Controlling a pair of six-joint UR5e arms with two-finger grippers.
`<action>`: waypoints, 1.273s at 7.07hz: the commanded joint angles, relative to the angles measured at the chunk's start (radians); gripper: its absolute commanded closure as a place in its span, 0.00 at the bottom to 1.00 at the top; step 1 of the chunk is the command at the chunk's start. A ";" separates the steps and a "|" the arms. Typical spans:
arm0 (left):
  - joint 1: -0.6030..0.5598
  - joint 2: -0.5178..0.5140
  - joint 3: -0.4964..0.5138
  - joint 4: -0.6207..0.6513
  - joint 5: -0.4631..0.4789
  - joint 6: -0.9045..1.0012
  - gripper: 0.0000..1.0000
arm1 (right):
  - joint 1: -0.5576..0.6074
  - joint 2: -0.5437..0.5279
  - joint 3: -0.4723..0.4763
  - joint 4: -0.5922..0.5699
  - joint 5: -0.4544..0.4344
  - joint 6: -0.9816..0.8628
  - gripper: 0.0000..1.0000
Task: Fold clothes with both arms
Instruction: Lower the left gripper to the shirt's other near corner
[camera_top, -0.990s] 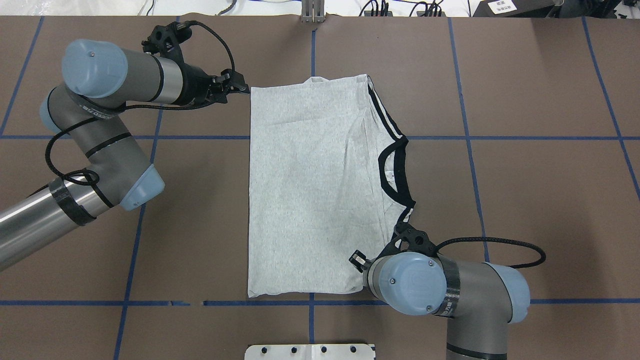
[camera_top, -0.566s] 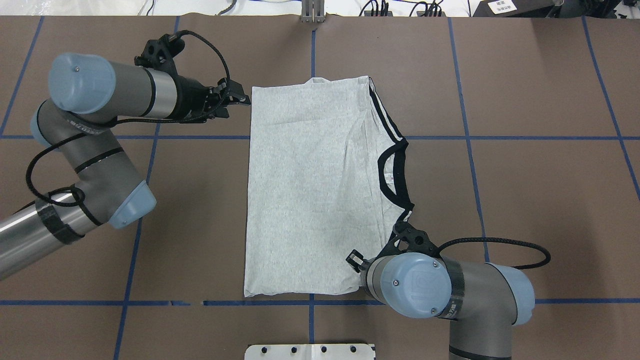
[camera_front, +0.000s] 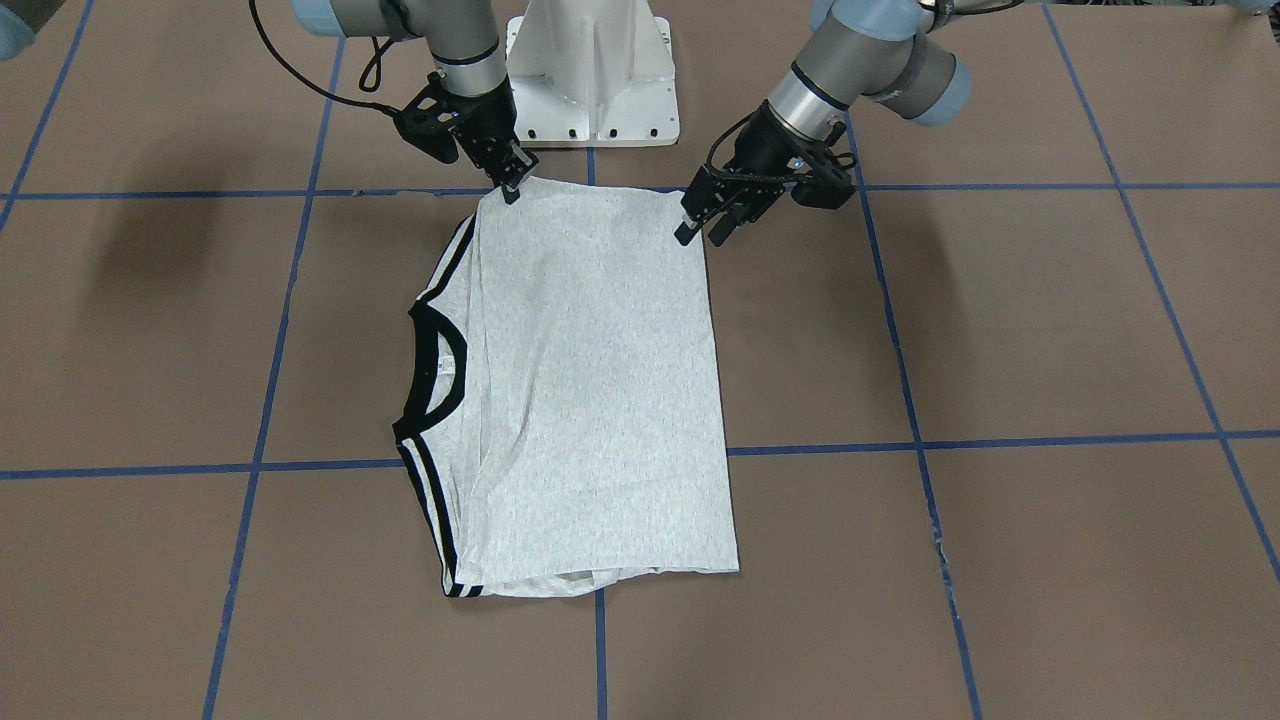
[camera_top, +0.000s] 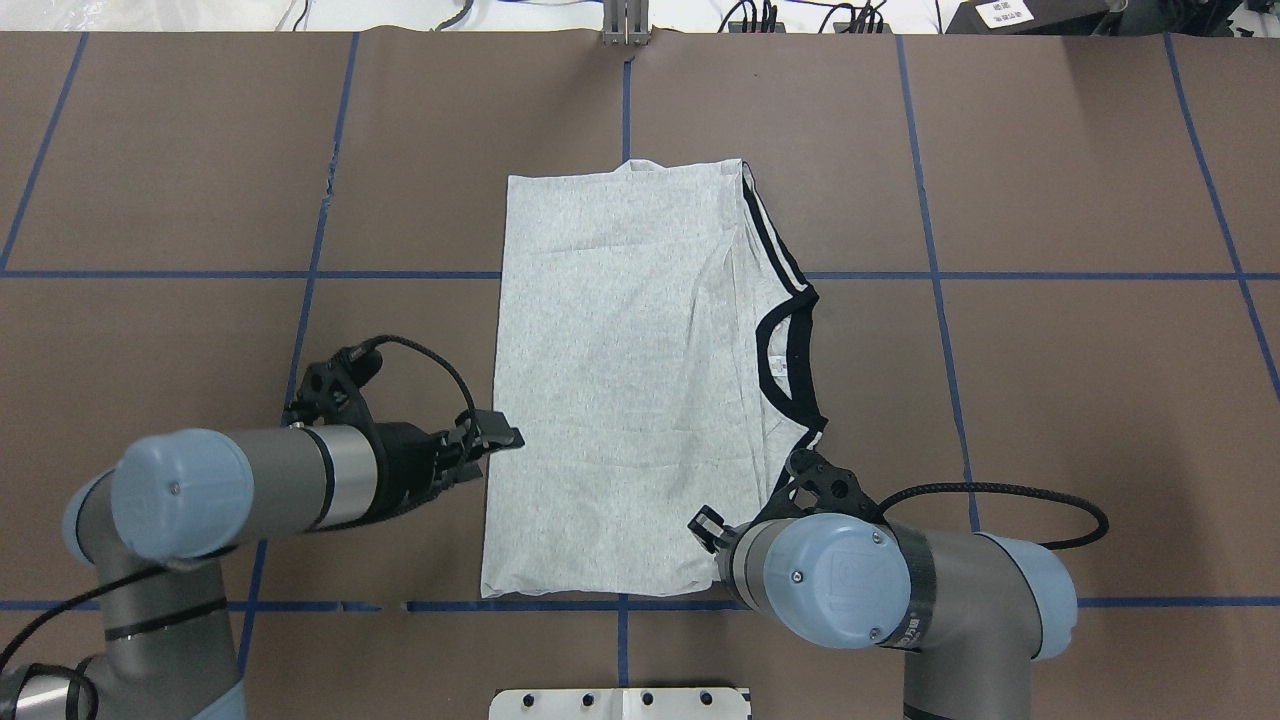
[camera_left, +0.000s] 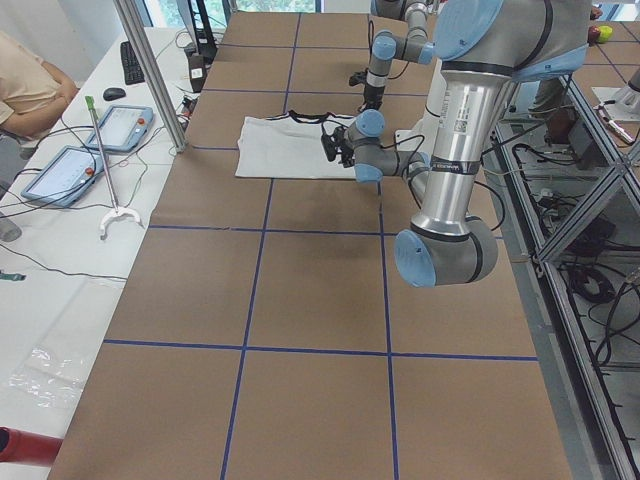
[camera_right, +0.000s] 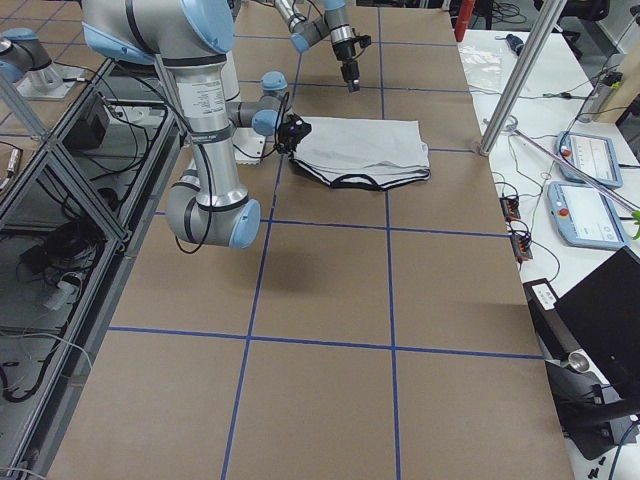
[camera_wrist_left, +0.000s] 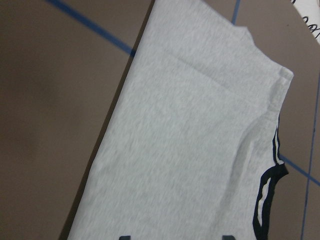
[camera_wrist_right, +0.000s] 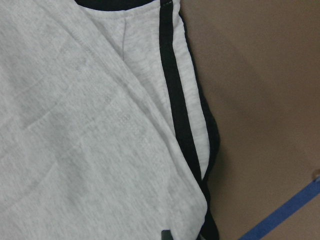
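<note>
- Shirt (camera_top: 620, 380) lies flat mid-table (camera_top: 1050, 420), already folded to a rectangle. Its long axis runs from the robot's side toward the far edge. Collar (camera_top: 785, 350) points to the robot's right, plain edge to its left.
- Right gripper (camera_front: 512, 188) sits on the near collar-side corner, jaws drawn close, apparently pinching cloth.
- Left gripper (camera_front: 700, 230) hovers over the left edge near its robot-side end, jaws wide, holding nothing.
- Step in hand, my reading: securing both near corners for a crosswise fold.
- Next calls for: left gripper drops and pinches every layer. Both then lift level and carry toward the far edge.
</note>
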 joint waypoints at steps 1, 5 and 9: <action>0.134 0.010 -0.072 0.209 0.048 -0.076 0.30 | -0.001 0.000 0.002 0.000 0.001 -0.001 1.00; 0.210 0.004 -0.021 0.223 0.079 -0.123 0.31 | -0.001 -0.002 0.002 0.000 0.002 -0.001 1.00; 0.201 0.001 -0.017 0.223 0.085 -0.117 0.47 | 0.001 -0.002 0.002 0.000 0.002 -0.003 1.00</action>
